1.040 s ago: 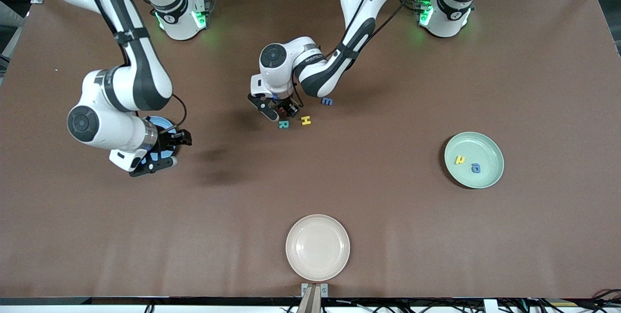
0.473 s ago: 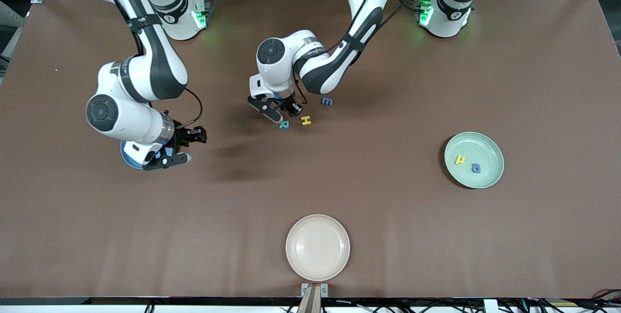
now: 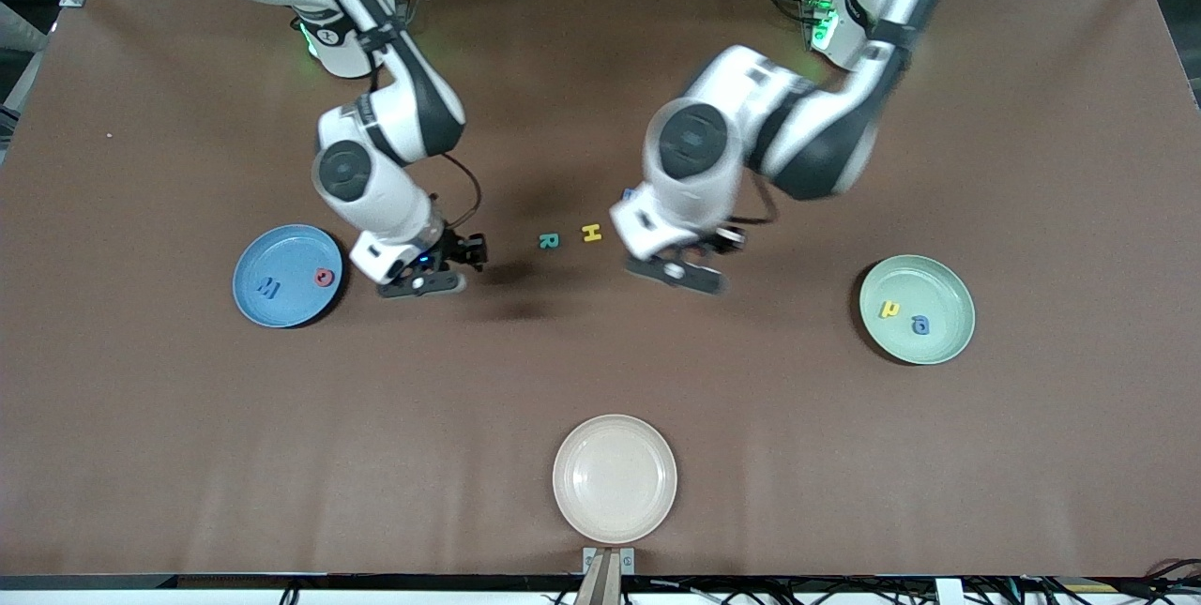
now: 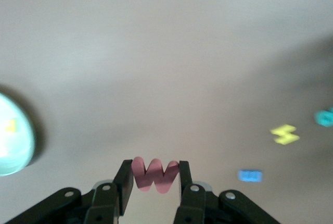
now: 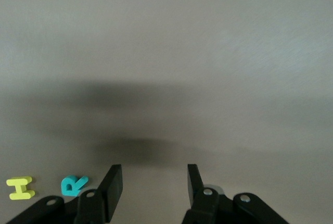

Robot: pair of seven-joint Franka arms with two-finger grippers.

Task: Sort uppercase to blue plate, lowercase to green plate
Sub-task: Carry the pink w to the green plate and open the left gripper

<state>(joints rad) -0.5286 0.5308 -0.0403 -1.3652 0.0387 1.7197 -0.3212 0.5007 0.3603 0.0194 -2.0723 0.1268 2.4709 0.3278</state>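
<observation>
My left gripper (image 4: 155, 174) pinches the zigzag red foam m-like letter (image 4: 155, 177), its long axis spanning the jaws. My right gripper (image 5: 154, 183) hangs open and empty over matte brown table (image 3: 844, 455).

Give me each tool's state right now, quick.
Left tool: shut on the red m-like letter, in the air between the loose letters and the green plate.
Right tool: open, empty, above bare table beside the blue plate.

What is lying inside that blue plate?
In the blue plate lie two foam letters: a blue M and a red Q. Nothing covers the plate, so its whole inside shows.
</observation>
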